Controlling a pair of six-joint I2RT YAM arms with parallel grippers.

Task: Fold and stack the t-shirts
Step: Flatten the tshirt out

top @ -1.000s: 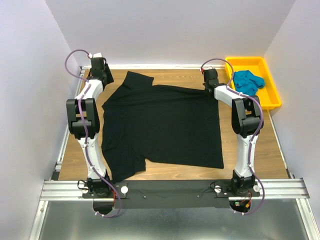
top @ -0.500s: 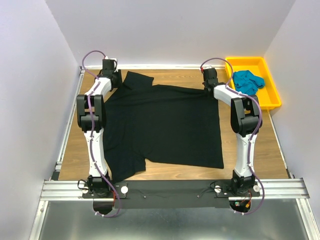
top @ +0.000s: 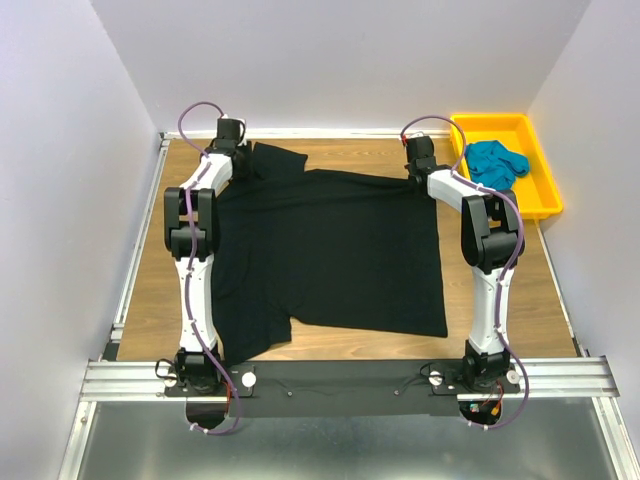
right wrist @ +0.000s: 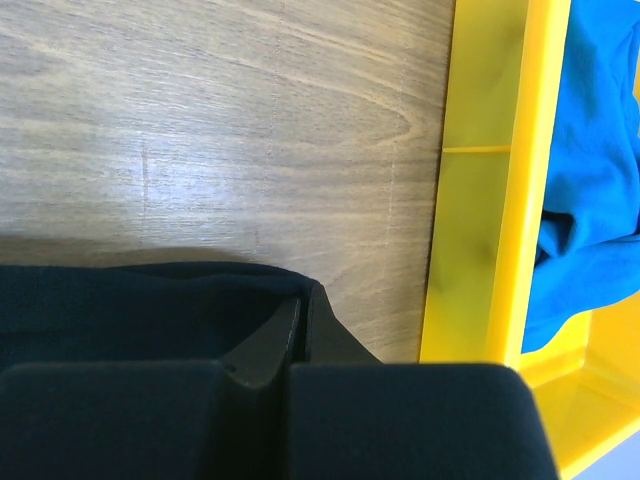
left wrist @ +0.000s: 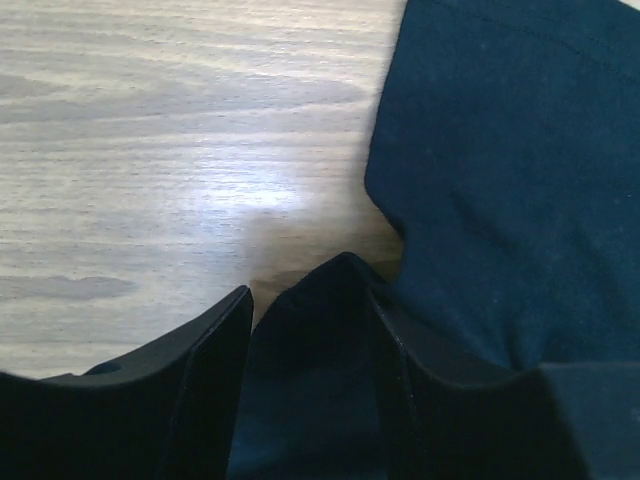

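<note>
The wooden surface (top: 150, 280) carries the black shirt (top: 330, 250), which lies spread flat over the middle and covers most of it. One sleeve points to 11 o'clock and the other to 7 o'clock. The straight edge from 1 to 5 o'clock runs alongside the right arm (top: 490, 250).

Both arms reach from the near rail to the far side, the left arm (top: 190, 250) passing over the shirt's 9 o'clock edge.

The yellow tray (top: 540, 211) sits at 2 o'clock, off the surface's far right corner and close to the black shirt. The teal shirt (top: 495, 162) lies crumpled inside it, against the wall nearest the right arm.

The left end effector (top: 240, 160) is at the 11 o'clock sleeve. In its wrist view its fingers (left wrist: 205, 370) stand parted, released, with a raised fold of black cloth between them (left wrist: 310, 300) and bare wood beyond at 10 o'clock.

The right end effector (top: 413, 176) is at the black shirt's 1 o'clock corner. In its wrist view the fingertips are clenched together on that corner's edge (right wrist: 298, 315), with the tray wall just beside it at 3 o'clock.
</note>
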